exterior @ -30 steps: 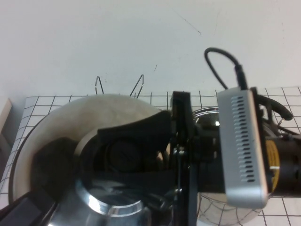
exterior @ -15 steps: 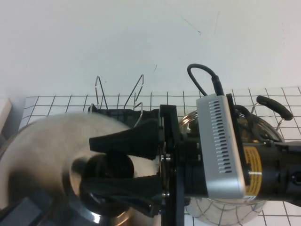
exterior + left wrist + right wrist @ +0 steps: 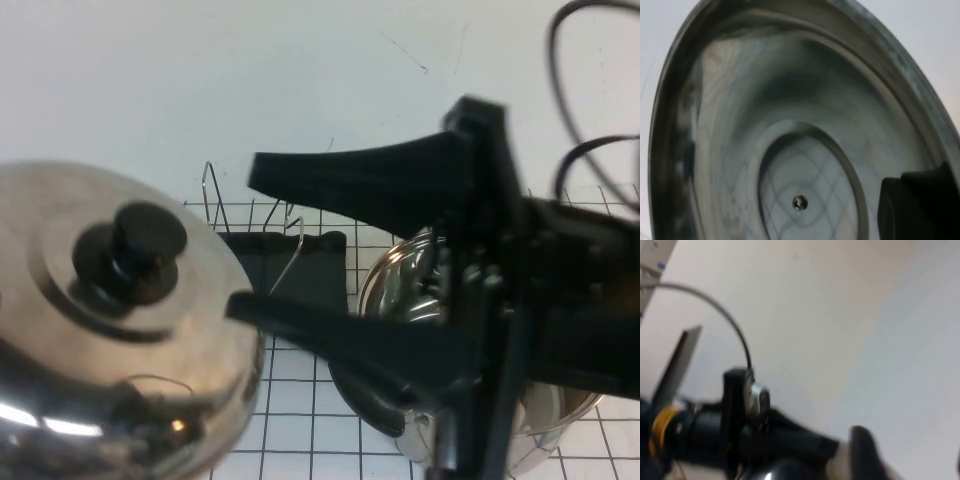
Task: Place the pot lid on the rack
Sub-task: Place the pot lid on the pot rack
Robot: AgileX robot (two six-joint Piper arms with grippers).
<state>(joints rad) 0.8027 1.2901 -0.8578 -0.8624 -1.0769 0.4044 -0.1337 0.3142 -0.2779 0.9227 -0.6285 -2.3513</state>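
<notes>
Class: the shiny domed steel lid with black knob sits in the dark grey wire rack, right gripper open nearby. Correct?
No. High view: the left gripper holds the shiny steel lid aloft, left of the dark grey rack; the right gripper is open nearby.

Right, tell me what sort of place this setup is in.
Probably a lab test bench, not a kitchen: black-gridded white table, bare white wall, only a pot, pot lid and rack. The right gripper hangs open; left gripper grips the lid.

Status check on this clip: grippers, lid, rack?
Right gripper open, raised above the rack, holding nothing. Left gripper mostly hidden under the pot lid, lid lifted at left, knob up. Rack behind, slots empty, lid not yet on it.
</notes>
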